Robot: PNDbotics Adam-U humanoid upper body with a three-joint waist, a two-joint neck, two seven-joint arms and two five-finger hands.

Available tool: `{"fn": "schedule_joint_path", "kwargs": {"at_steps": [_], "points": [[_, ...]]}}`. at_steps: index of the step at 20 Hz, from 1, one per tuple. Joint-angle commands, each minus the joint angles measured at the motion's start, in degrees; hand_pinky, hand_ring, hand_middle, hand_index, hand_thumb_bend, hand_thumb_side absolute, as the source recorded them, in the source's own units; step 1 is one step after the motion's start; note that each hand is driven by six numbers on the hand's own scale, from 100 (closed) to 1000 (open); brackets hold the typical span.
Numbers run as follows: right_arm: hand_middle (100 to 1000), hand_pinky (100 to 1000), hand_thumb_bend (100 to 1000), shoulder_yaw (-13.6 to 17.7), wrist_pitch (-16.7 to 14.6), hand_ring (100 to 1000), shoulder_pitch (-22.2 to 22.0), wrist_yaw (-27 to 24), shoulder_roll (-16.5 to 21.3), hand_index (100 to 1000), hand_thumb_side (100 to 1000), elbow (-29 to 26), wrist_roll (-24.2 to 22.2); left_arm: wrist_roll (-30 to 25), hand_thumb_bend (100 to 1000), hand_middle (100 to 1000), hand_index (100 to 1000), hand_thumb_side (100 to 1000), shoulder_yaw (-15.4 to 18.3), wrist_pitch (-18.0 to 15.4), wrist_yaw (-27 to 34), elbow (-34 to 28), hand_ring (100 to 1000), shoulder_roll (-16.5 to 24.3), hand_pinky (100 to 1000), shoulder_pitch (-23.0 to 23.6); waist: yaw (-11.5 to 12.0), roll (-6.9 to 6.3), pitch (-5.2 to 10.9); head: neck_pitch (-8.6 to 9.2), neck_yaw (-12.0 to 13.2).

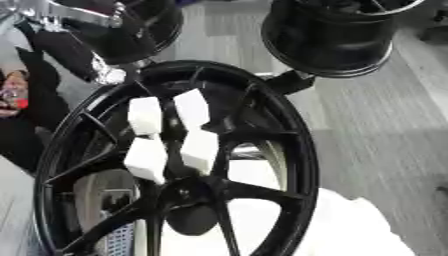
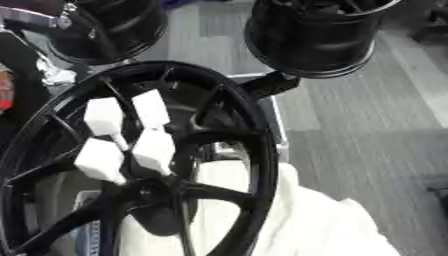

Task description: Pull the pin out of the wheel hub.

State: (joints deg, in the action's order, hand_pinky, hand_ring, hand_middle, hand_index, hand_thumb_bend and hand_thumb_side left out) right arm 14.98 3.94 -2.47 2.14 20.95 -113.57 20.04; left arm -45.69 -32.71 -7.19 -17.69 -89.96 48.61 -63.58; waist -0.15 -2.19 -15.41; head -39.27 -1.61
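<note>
Reaching in from the far left corner, my left arm (image 1: 74, 14) shows silver and black above the big black wheel (image 1: 302, 150), which stands tilted and fills the near left of the scene. Against its spokes, just above the wheel hub (image 1: 188, 192), sit four white blocks (image 1: 145, 116) in two pairs. They are apart from my left hand (image 1: 198, 150), and I cannot tell how far open it is or whether it has hold of anything. The pin I cannot pick out either; a dark round shape (image 1: 191, 220) hangs just below the hub. A white cloth (image 2: 315, 225) lies near right behind the rim, and two more black rims (image 2: 315, 35) stand at the far side.
</note>
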Motion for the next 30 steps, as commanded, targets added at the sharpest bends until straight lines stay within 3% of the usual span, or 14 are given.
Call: {"fn": "schedule_joint_path", "kwargs": {"at_steps": [1, 9, 11, 13, 16, 25, 30], "points": [[531, 753, 100, 0.11, 0.11, 591, 0.58, 0.37, 0.82, 693, 599, -1.03, -0.15, 3.28, 100, 741, 879, 534, 0.12, 3.45, 2.08, -5.60, 823, 3.98, 848, 0.33, -0.15, -0.03, 0.50, 1.15, -0.06], [530, 753, 100, -0.12, 0.31, 591, 1.15, 0.45, 0.17, 693, 601, -1.03, -0.51, 5.48, 100, 736, 875, 598, -0.58, 9.83, 1.57, -11.61, 823, 6.42, 846, 2.55, -0.74, -0.28, -0.84, 2.23, 0.28], [530, 753, 100, -0.20, 0.40, 591, 1.31, 0.43, 0.03, 693, 602, -1.03, -0.63, 5.35, 100, 737, 878, 672, -0.87, 11.01, 0.66, -12.10, 827, 6.66, 850, 2.95, -0.80, -0.36, -1.09, 2.36, 0.35], [530, 753, 100, -0.20, 0.47, 591, 1.39, 0.44, -0.09, 693, 602, -1.03, -0.66, 5.17, 100, 744, 880, 809, -0.82, 11.65, 0.31, -13.04, 837, 7.09, 860, 3.50, -0.85, -0.42, -1.29, 2.52, 0.30], [530, 752, 100, -0.25, 0.57, 590, 1.52, 0.41, -0.29, 692, 604, -1.03, -0.68, 5.06, 209, 750, 881, 997, -0.22, 12.46, -0.35, -15.06, 846, 8.20, 867, 4.71, -0.94, -0.48, -1.56, 2.74, 0.26], [529, 752, 100, -0.51, 0.88, 590, 1.77, 0.15, -0.57, 692, 602, -1.03, -0.82, 4.82, 281, 691, 854, 1000, 1.45, 16.12, -0.37, -19.58, 832, 11.13, 868, 8.52, -0.99, -0.35, -1.94, 2.76, 0.44], [529, 752, 100, -0.61, 0.90, 590, 1.91, 0.01, -0.76, 691, 602, -1.03, -0.94, 3.76, 313, 703, 867, 920, 1.53, 16.80, -0.91, -21.04, 841, 11.78, 874, 10.03, -1.09, -0.11, -2.07, 2.79, 0.57]]}}
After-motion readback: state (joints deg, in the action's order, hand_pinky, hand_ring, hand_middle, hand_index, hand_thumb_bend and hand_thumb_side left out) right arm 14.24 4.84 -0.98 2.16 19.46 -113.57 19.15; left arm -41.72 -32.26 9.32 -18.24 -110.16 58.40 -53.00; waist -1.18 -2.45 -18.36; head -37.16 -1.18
